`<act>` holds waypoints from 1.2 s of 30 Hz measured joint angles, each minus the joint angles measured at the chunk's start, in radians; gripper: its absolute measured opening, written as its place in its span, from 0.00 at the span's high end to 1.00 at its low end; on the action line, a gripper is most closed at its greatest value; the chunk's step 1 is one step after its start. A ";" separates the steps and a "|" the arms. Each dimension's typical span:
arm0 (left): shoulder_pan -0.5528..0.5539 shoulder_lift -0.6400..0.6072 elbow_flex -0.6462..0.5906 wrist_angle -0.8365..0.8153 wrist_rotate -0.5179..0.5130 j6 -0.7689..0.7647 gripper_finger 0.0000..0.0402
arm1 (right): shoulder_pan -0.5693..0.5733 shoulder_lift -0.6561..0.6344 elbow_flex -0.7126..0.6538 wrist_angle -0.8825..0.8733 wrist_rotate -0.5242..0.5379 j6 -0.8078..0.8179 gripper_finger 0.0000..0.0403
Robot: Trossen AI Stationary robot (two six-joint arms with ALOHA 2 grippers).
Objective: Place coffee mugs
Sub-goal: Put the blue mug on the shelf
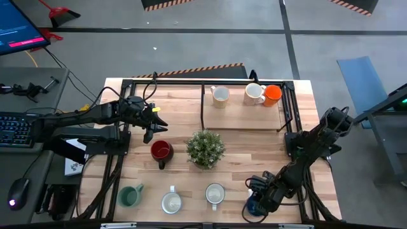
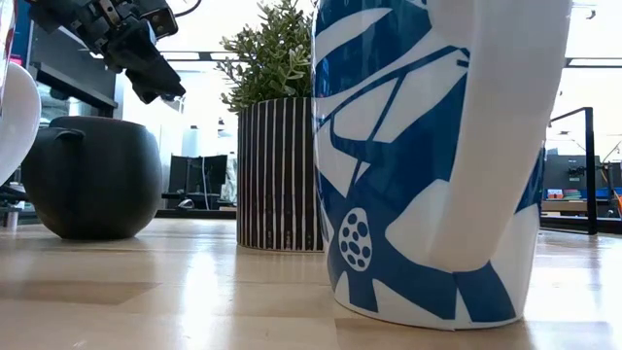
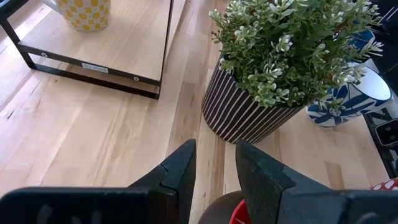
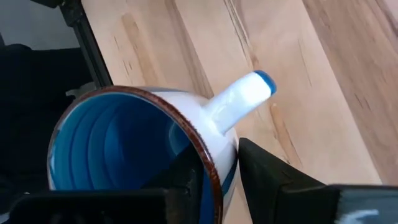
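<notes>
The red mug (image 1: 161, 151) stands upright on the table left of the plant and looks dark in the low view (image 2: 92, 175). My left gripper (image 1: 151, 130) (image 2: 155, 83) (image 3: 216, 165) hovers open just above it. Only the mug's rim (image 3: 239, 214) shows under the fingers. My right gripper (image 1: 257, 200) (image 4: 221, 171) is at the near right edge, part open around the blue mug's wall. Green (image 1: 130, 195), white (image 1: 172, 202) and blue-patterned (image 1: 215, 194) (image 2: 437, 156) mugs stand in the near row. Cream (image 1: 220, 95), white (image 1: 254, 93) and orange (image 1: 273, 94) mugs stand on the far platform. My right gripper straddles the blue mug's wall at the rim (image 4: 208, 158), close beside the handle (image 4: 239, 102). One finger is inside the mug and one outside. The fingers come from above, slanting down. Whether the mug's base is off the table I cannot tell.
The striped pot with the spiky plant (image 1: 205, 147) (image 2: 277, 165) (image 3: 273, 74) stands mid-table, right of the red mug. A black-framed wooden platform (image 1: 241, 114) stands at the far right. Bare wood lies between the plant and the near row.
</notes>
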 joint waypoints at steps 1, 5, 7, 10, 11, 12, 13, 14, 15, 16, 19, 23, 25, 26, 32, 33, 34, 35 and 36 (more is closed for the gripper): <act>0.000 0.000 0.000 0.000 0.000 0.000 0.74 | 0.000 0.000 0.000 0.000 0.003 0.001 0.80; 0.000 0.000 0.000 0.000 0.000 0.001 0.74 | 0.000 0.000 0.000 0.000 0.031 0.001 0.80; 0.000 0.000 0.000 0.000 0.000 0.001 0.74 | 0.000 0.000 0.000 0.000 0.049 0.001 0.80; 0.000 0.000 0.000 0.000 0.000 0.002 0.74 | -0.001 0.000 0.000 0.000 0.057 0.001 0.80; 0.000 0.000 0.000 0.000 0.000 0.002 0.74 | -0.001 0.000 0.000 0.000 0.050 0.001 0.80; 0.000 0.000 0.000 0.000 0.000 0.002 0.74 | -0.001 0.000 0.000 -0.001 0.042 0.001 0.80; 0.000 0.000 0.000 0.000 0.000 0.002 0.74 | -0.001 0.000 0.000 -0.003 0.039 0.000 0.80; 0.000 0.000 0.000 0.000 0.000 0.003 0.74 | -0.001 0.000 0.000 -0.005 0.039 0.001 0.80; 0.000 0.000 0.000 0.000 0.000 0.010 0.74 | -0.001 0.000 0.000 -0.008 0.040 0.000 0.80; 0.000 0.000 0.000 0.000 0.000 0.018 0.74 | -0.001 0.000 0.000 -0.008 0.043 0.001 0.80; 0.000 0.000 0.000 0.000 0.000 0.027 0.74 | -0.001 0.000 0.000 -0.011 0.057 0.000 0.80; 0.000 0.000 0.000 0.000 0.000 0.027 0.74 | -0.001 0.000 0.000 -0.017 0.077 0.000 0.80; 0.000 0.000 0.000 0.000 0.000 0.027 0.74 | -0.001 0.000 0.000 -0.018 0.081 0.000 0.80; 0.000 0.000 0.000 0.000 0.000 0.027 0.74 | -0.001 -0.001 0.000 -0.018 0.081 0.000 0.80; 0.000 0.000 0.000 0.000 0.000 0.027 0.74 | -0.001 -0.001 0.000 -0.019 0.084 -0.006 0.80; 0.000 0.000 0.000 0.000 0.000 0.027 0.74 | -0.001 -0.001 0.000 -0.019 0.085 -0.007 0.80; 0.000 0.000 0.000 0.000 0.000 0.027 0.74 | -0.001 -0.001 0.000 -0.019 0.085 -0.007 0.80; 0.000 0.000 0.000 0.000 0.000 0.027 0.74 | -0.001 -0.001 0.000 -0.019 0.085 -0.007 0.80; 0.000 0.000 0.000 0.000 0.000 0.027 0.74 | -0.001 -0.001 0.000 -0.019 0.086 -0.007 0.80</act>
